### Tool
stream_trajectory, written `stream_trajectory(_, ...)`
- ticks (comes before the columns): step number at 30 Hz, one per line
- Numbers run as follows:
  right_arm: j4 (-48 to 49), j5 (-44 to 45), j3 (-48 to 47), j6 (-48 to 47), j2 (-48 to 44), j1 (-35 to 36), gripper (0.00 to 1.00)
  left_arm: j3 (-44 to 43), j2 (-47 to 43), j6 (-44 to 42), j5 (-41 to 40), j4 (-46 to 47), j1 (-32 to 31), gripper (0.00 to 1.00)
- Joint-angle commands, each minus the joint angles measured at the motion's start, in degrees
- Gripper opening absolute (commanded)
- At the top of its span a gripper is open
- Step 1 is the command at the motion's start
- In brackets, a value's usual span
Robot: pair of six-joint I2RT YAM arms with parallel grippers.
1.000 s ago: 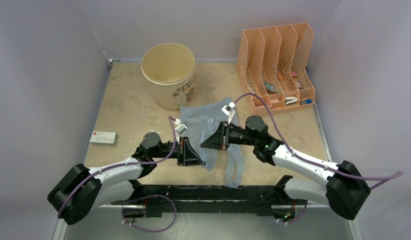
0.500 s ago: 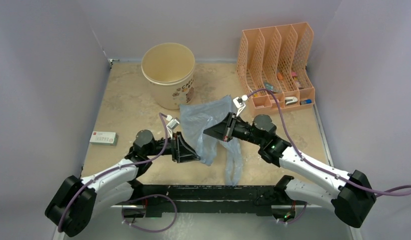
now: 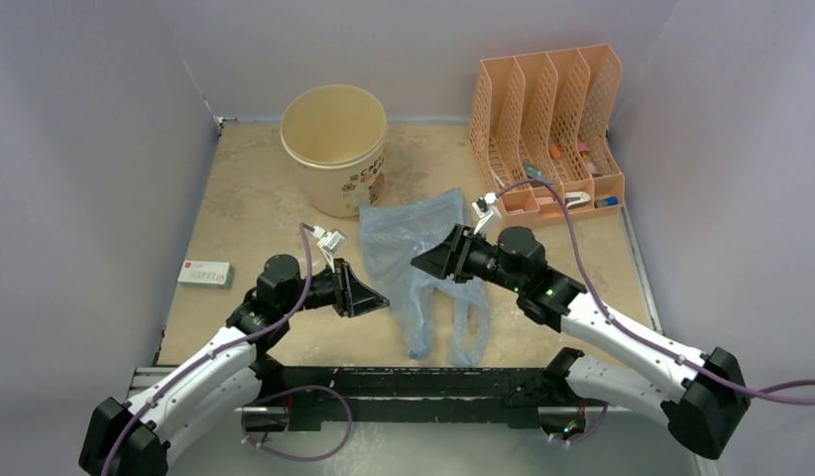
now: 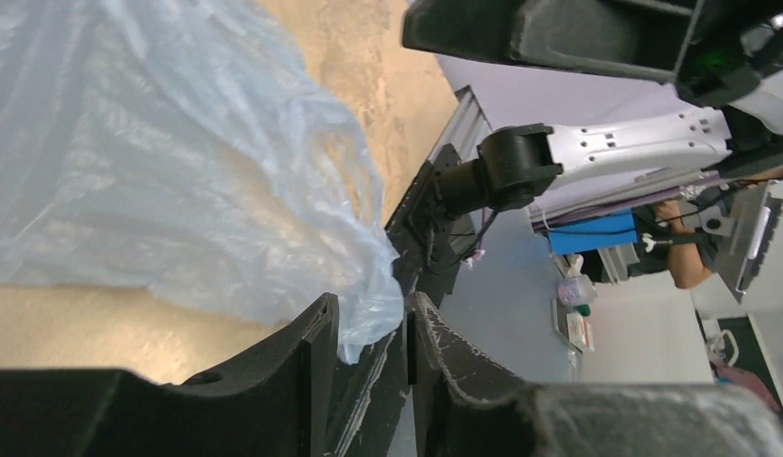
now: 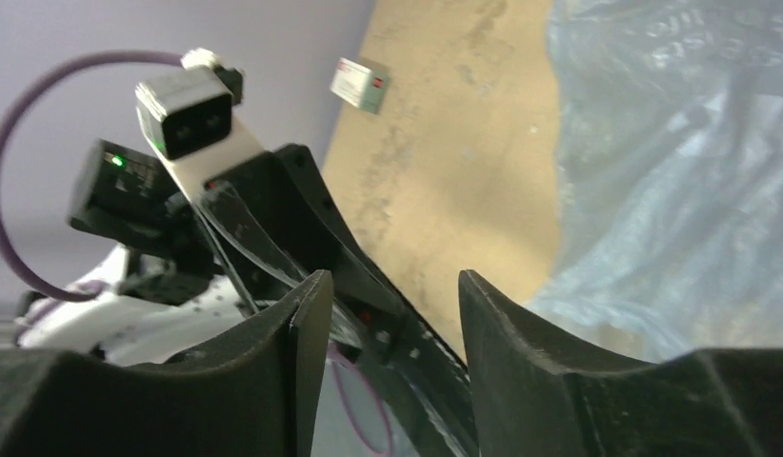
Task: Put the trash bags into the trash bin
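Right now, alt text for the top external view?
A pale-blue trash bag lies flat on the tan table, with the left gripper and right gripper flanking it. A cream trash bin stands behind, an orange file organizer back right.

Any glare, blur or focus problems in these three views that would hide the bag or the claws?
Top external: even soft light, sharp, no glare; the trash bag reads clearly on the table. Left wrist: the left claw is dark and close, with bag film beyond its fingers; background sharp. Right wrist: the right claw is near-black, detail lost; the bag looks soft, slightly blurred.
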State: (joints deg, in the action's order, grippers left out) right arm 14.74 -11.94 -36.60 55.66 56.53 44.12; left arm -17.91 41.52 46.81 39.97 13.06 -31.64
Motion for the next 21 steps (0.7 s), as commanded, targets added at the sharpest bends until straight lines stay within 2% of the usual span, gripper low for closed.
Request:
stream_trajectory(1, -11.4, -0.2, -1.6, -8.3, -5.1, -0.2, 0.6, -0.4, -2.7, -2.0, -5.5, -6.5, -0.2, 0.32)
stream_trajectory(4, -14.5, -6.0, 0.5, -10.0, -3.8, -0.1, 0.63, -2.2, -2.8, -3.1, -9.5, -11.1, -0.2, 0.33)
stream_trajectory(6, -16.4, -6.5, 2.6, -10.3, -2.1, 0.9, 0.65, -2.8, -2.9, -3.4, -11.7, -12.6, -0.1, 0.36)
stream_trajectory(10, -9.5, -7.3, 6.3, -8.4, 1.4, 4.7, 0.71, -2.9, -3.8, -3.1, -13.3, -12.9, -0.2, 0.43)
stream_trajectory(15, -6.7, 0.4, 2.0, -7.7, 12.1, 11.5, 0.71, -2.8, -4.6, -3.0, -13.7, -15.9, -0.2, 0.48)
stream_trajectory(18, -4.4, 5.3, -0.7, -6.8, 14.9, 12.9, 0.46, -2.7, -5.7, -2.9, -13.9, -17.2, -0.1, 0.49)
stream_trajectory(20, -5.1, 7.0, -2.2, -5.0, 14.3, 13.0, 0.22, -3.3, -6.7, -3.0, -14.3, -18.8, -0.2, 0.49)
stream_trajectory(21, -4.7, 9.0, -2.9, -3.8, 13.4, 12.7, 0.14, -3.6, -7.4, -3.2, -14.4, -19.6, -0.1, 0.49)
